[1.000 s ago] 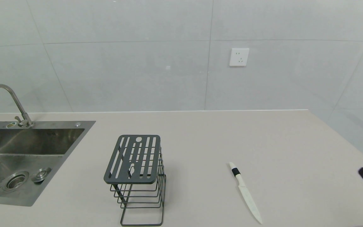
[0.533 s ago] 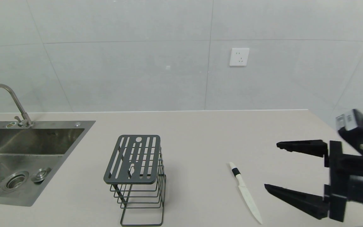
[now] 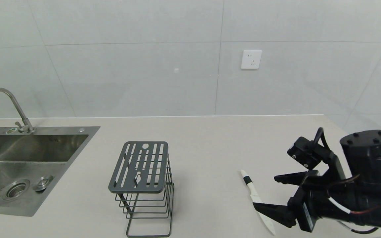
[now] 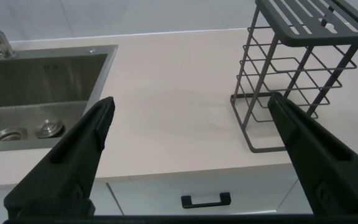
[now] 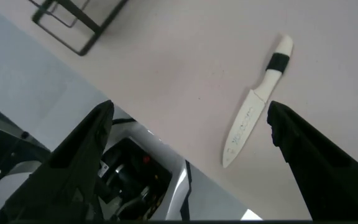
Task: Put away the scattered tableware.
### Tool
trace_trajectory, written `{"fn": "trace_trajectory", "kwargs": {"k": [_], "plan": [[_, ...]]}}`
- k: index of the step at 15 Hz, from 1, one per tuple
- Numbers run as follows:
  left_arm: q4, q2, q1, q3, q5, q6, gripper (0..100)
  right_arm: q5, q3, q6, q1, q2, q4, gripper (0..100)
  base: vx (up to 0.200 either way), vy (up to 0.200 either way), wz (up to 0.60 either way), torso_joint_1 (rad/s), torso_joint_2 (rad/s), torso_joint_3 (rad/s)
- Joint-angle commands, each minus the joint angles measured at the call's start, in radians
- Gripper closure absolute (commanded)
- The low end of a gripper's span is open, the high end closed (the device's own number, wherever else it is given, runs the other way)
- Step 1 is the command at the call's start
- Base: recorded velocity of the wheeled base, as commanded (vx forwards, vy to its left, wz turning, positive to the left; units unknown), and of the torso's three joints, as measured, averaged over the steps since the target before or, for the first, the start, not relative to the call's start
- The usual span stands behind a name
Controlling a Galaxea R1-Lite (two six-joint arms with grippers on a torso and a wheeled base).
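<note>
One sink (image 3: 28, 138) sitting far left, left gripper (image 4: 191, 102) hanging wide open and empty, wire rack (image 3: 141, 165) standing mid-counter (image 3: 210, 148), white knife (image 3: 256, 201) lying flat to its right, right gripper (image 3: 265, 192) hovering near the blade, gaping wide, holding nothing.

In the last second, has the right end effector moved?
Yes. The right end effector came in from the right edge, leftward, its open tips now beside the knife, which lies unmoved.

Three downward views, one shared rack (image 3: 136, 189)
</note>
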Motion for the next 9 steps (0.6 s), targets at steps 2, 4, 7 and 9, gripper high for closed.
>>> {"fn": "trace_trajectory", "kwargs": {"k": [2, 4, 7, 9], "plan": [[0.000, 0.001, 0.000, 0.000, 0.000, 0.000, 0, -0.077, -0.015, 0.044, 0.014, 0.115, 0.017, 0, 0.000, 0.000, 0.00, 0.000, 0.00, 0.000], [0.000, 0.001, 0.000, 0.000, 0.000, 0.000, 0, -0.102, -0.019, 0.037, -0.002, 0.198, 0.013, 0, 0.000, 0.000, 0.00, 0.000, 0.00, 0.000], [0.000, 0.001, 0.000, 0.000, 0.000, 0.000, 0, -0.143, -0.016, 0.025, -0.033, 0.284, -0.043, 0, 0.000, 0.000, 0.00, 0.000, 0.00, 0.000], [0.000, 0.001, 0.000, 0.000, 0.000, 0.000, 0, -0.157, -0.010, 0.007, -0.062, 0.343, -0.115, 0, 0.000, 0.000, 0.00, 0.000, 0.00, 0.000]]}}
